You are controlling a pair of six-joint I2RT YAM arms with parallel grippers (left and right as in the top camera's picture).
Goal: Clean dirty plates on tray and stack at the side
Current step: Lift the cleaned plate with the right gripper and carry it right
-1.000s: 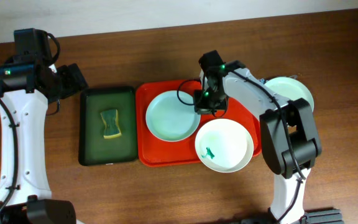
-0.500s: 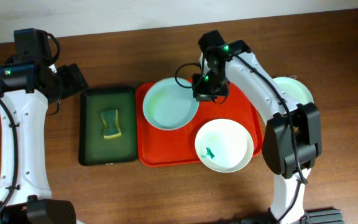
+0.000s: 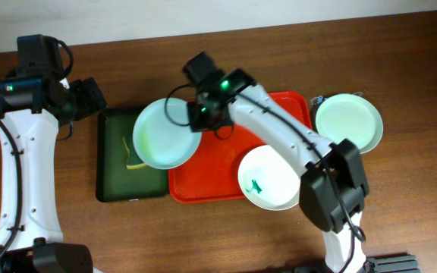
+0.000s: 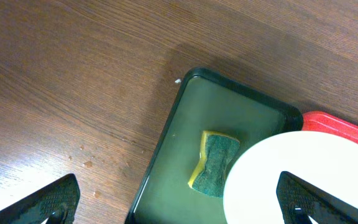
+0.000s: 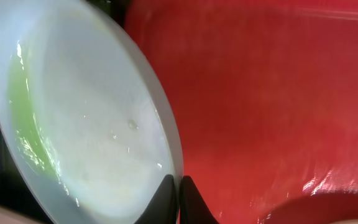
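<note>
Dark brown wood-grain table [image 3: 400,61] lies under everything in view. The right gripper [image 5: 179,186] has its two black fingers pinched together on the thin rim of a round white shallow plate [image 5: 86,112], one finger on each face. The inside of this plate looks wet, with a pale green sheen along one side. The pinched edge hangs over the left part of the large flat red rectangular plastic tray [image 3: 226,163]. The rest of the plate reaches out leftward past that tray's left rim and sits above the narrow dark green tray [image 3: 116,163], which lies just beside the red tray on its left. A yellow-and-green sponge [image 4: 215,163] rests in the green tray, partly hidden beneath the plate. A second white plate [image 3: 273,176] sits on the red tray's front right corner, overhanging the rim a little, and a teal-green smear [image 3: 256,184] marks its inside. A third white plate [image 3: 347,123] rests on the table just off the red tray's right side, near the back. Well to the left of the red tray, beyond the green tray's back corner, the left gripper [image 4: 176,193] hangs with its fingers spread wide apart and nothing between them.
</note>
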